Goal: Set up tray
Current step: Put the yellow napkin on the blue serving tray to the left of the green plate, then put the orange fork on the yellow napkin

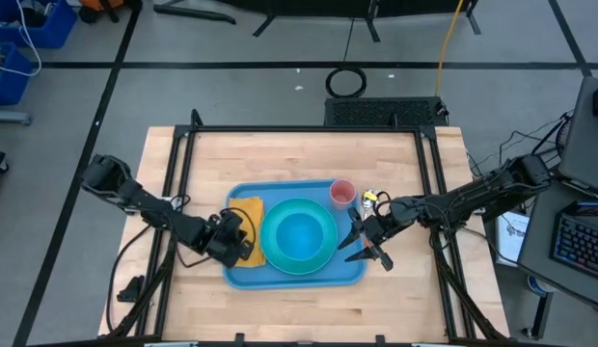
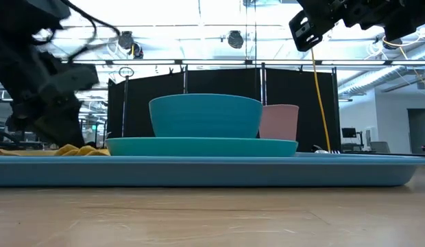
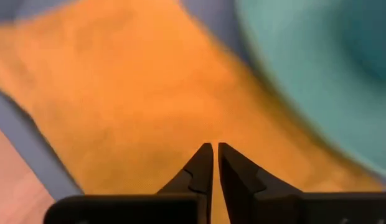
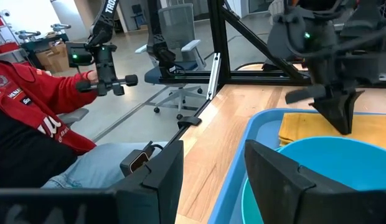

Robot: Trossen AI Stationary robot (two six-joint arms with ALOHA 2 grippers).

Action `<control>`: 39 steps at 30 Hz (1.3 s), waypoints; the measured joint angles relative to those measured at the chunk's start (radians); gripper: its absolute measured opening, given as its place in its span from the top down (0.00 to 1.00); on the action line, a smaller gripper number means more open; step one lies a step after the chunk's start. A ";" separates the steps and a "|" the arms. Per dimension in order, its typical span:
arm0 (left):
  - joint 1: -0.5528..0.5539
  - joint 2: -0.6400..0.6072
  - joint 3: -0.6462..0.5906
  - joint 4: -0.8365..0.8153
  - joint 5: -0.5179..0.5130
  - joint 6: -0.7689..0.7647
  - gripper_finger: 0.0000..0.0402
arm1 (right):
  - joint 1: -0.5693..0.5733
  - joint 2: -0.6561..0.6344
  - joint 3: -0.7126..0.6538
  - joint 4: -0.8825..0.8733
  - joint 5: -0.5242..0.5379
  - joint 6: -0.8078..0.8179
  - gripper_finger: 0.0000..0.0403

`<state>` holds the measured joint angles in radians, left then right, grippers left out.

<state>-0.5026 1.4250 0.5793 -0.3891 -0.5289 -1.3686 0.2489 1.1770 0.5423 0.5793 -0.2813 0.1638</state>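
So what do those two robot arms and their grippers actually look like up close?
Both arms are dark, nearly black, built of jointed segments with black cables trailing along them. The left gripper ends in two slim, dark, wedge-shaped fingers tapering to points. The right gripper has two black fingers of the same slim, tapering shape. Seen from the right wrist view, the left arm's wrist housing carries a small green light.

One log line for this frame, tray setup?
tray: plate, bowl, cup, napkin on it | left end effector: over napkin, nearly shut, empty | right end effector: open, above tray's right edge
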 joint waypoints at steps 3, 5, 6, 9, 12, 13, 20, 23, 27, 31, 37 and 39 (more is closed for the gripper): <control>-0.051 -0.031 0.000 -0.015 -0.114 -0.006 0.94 | 0.000 0.000 0.000 0.000 0.000 0.000 0.60; -0.085 -0.050 0.000 -0.014 -0.193 -0.006 0.96 | 0.000 0.000 0.000 0.000 0.000 0.000 0.60; -0.101 -0.058 0.000 -0.011 -0.227 -0.006 0.98 | 0.000 0.000 0.000 -0.001 0.000 0.000 0.60; -0.153 -0.077 0.000 0.027 -0.343 0.013 0.99 | 0.000 0.000 0.000 0.000 0.000 0.001 0.60; -0.222 -0.077 0.001 0.103 -0.483 0.090 0.97 | 0.000 0.000 0.000 0.000 0.000 0.004 0.60; -0.243 -0.077 0.001 0.135 -0.516 0.125 0.96 | 0.000 0.000 0.000 -0.001 0.000 0.003 0.60; -0.381 -0.077 0.002 0.257 -0.664 0.265 0.99 | 0.000 0.000 0.000 -0.001 0.062 -0.025 0.60; -0.414 -0.077 0.002 0.286 -0.705 0.332 0.98 | 0.000 0.000 0.000 -0.002 0.121 -0.027 0.60; -0.436 -0.077 0.002 0.314 -0.737 0.343 0.94 | 0.000 0.000 0.000 -0.036 0.221 -0.024 0.60; -0.436 -0.077 0.003 0.320 -0.738 0.339 0.94 | 0.000 0.000 0.000 -0.068 0.348 0.011 0.60; -0.436 -0.077 0.003 0.321 -0.743 0.335 0.99 | 0.000 0.000 0.000 -0.133 0.441 0.087 0.60; -0.436 -0.077 0.003 0.322 -0.753 0.337 0.98 | -0.001 0.000 0.000 -0.145 0.445 0.093 0.60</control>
<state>-0.9386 1.3476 0.5819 -0.0676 -1.2819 -1.0317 0.2484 1.1767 0.5423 0.4342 0.1638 0.2566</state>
